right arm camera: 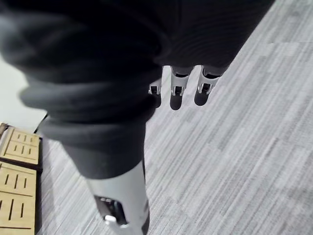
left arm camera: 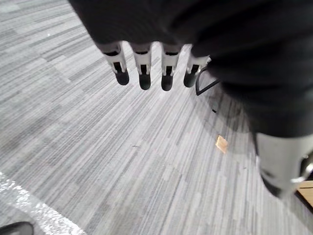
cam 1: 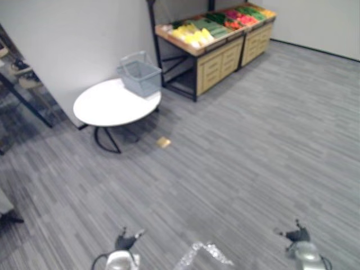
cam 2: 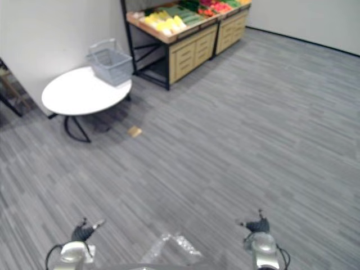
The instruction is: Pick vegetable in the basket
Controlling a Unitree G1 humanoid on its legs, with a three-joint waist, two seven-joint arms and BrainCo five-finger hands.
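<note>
Zero picked yet: my left hand (left arm camera: 143, 68) and right hand (right arm camera: 177, 84) hang spread, empty. Yellow, green, red vegetables (cam 1: 216, 23) lie on the far wooden stand (cam 1: 220, 61); grey plastic basket (cam 1: 139, 76) waits on round white desk (cam 1: 107, 107).

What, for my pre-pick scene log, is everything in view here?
basket: one, grey-blue, on the table's far edge
table: one, white round top, dark legs, by the left wall
produce stand: two adjoining units, wooden with drawers, along the far wall
vegetables: many, yellow, green and red, on top of the stand
floor: grey, striped
tan scrap: one, on the floor beside the table
shiny strip: one, silvery, on the floor near the robot
left robot hand: silver fingers straight, empty, above the floor
right robot hand: silver fingers straight, empty, above the floor
</note>
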